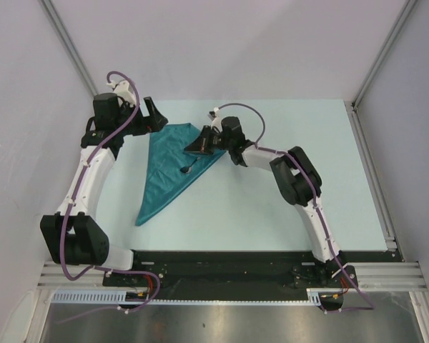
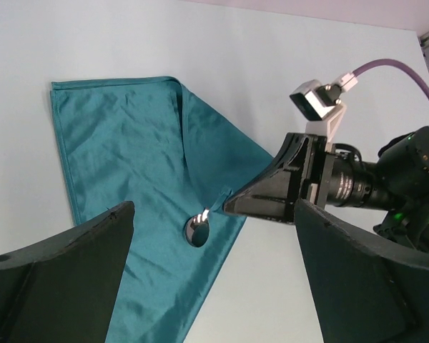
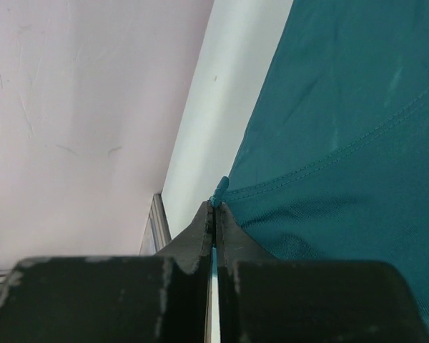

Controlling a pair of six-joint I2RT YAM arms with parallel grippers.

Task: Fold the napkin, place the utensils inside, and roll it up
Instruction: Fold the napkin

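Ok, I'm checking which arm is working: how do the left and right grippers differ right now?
The left gripper is wide open, holding nothing; the right gripper is shut, pinching the edge of the napkin. The left gripper hovers by the napkin's far left corner; the right gripper is at its right edge, beside the spoon. Both are black and two-fingered.

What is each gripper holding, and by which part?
The right gripper pinches the teal napkin at its edge, near the spoon; the left gripper is open, holding nothing.
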